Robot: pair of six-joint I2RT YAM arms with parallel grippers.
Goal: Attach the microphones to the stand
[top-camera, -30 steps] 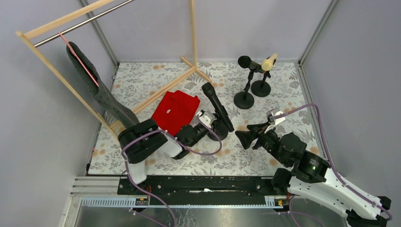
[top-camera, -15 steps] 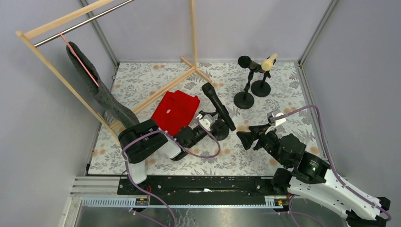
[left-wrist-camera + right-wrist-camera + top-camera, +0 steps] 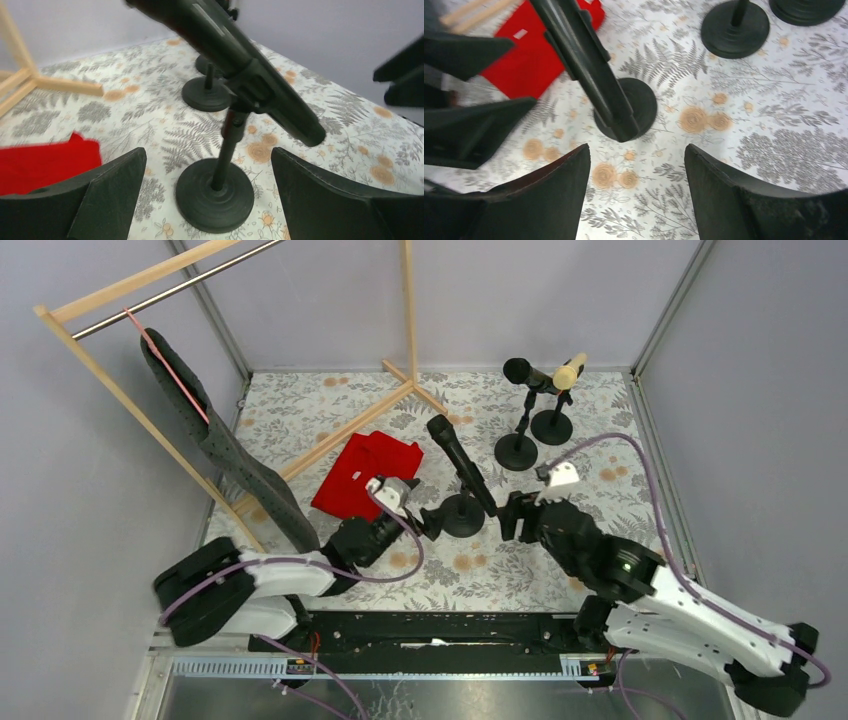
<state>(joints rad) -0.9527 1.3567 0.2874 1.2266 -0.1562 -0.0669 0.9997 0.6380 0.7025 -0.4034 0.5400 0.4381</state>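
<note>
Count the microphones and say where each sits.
3. One black microphone on the nearest stand; a second black microphone and a beige microphone on the far stands. None looks hidden.

White shells and black joints are seen on each arm (image 3: pixel 290 585) — purple cable (image 3: pixel 600 437) is looped alongside. The left gripper (image 3: pixel 207 150) and right gripper (image 3: pixel 636 147) are fitted with black wedge fingers (image 3: pixel 107 197).

Three microphones (image 3: pixel 460 465) (two black, one beige), three stands (image 3: pixel 463 515), one red item (image 3: pixel 365 472), one wooden rack (image 3: pixel 100 373).

Mic (image 3: pixel 458 460), stand (image 3: pixel 462 516) block gap betw. L hand (image 3: pixel 430 521), R hand (image 3: pixel 510 518).
</note>
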